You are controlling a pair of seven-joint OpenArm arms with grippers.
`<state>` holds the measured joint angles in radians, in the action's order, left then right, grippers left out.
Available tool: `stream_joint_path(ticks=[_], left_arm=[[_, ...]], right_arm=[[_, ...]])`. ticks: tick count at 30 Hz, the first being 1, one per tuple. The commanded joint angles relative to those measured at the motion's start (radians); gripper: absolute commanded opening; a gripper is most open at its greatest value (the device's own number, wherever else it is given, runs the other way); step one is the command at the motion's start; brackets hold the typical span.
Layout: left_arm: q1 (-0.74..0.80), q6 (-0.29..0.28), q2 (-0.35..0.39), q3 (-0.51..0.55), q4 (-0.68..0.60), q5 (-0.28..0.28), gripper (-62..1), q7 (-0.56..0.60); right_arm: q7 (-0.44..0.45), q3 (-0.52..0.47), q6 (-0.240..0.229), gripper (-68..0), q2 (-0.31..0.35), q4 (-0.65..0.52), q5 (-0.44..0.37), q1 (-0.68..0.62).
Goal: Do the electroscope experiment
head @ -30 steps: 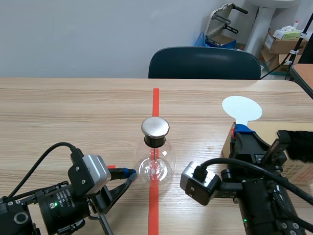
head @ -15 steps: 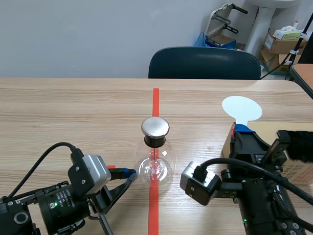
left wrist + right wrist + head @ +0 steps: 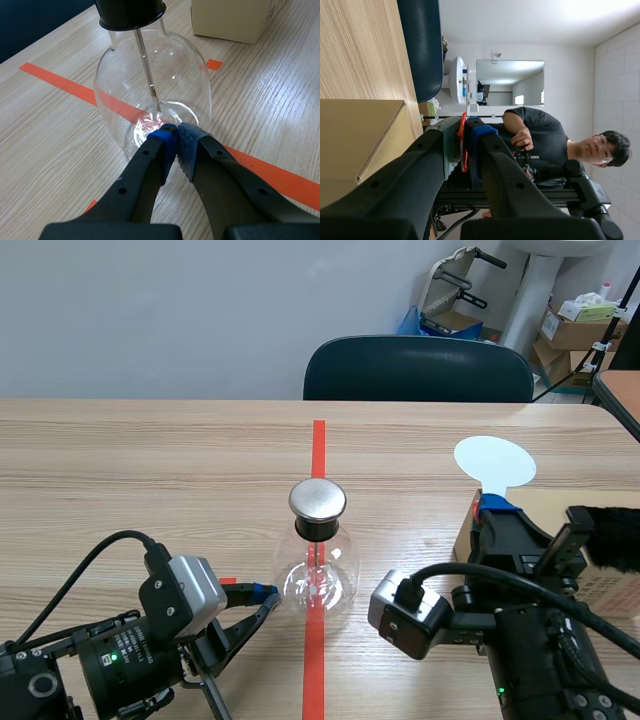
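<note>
In the scene view, one electroscope stood mid-table on the tape line, with one cardboard box at the right. The left gripper lay just to its left. The right gripper held one white disc flat.

In the left wrist view, the jaws were pressed together, tips touching the electroscope.

In the right wrist view, the jaws pinched the disc's handle.

The charging step seemed to be in hand. The next move called for bringing the disc to the metal cap.

Left tool low, fingers pinched together; right tool rolled sideways, clamped on paddle.
</note>
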<state>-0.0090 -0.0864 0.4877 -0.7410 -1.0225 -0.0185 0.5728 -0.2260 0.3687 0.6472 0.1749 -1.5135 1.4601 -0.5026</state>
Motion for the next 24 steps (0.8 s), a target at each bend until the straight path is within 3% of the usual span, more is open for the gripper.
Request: stream_joint_path(ticks=[1,6,24], left_arm=[[-0.006,-0.002,-0.008,0.001,-0.016,-0.003,-58.0,0.011],[-0.006,-0.002,-0.008,0.001,-0.016,-0.003,-58.0,0.011],[-0.006,-0.002,-0.008,0.001,-0.016,-0.003,-58.0,0.011]], right_arm=[[-0.004,-0.003,0.01,-65.8,0.008,-0.01,0.001,0.001],[0.06,-0.003,0.01,-65.8,0.008,-0.01,0.001,0.001],[0.511,-0.003,0.01,-65.8,0.008,-0.01,0.001,0.001]])
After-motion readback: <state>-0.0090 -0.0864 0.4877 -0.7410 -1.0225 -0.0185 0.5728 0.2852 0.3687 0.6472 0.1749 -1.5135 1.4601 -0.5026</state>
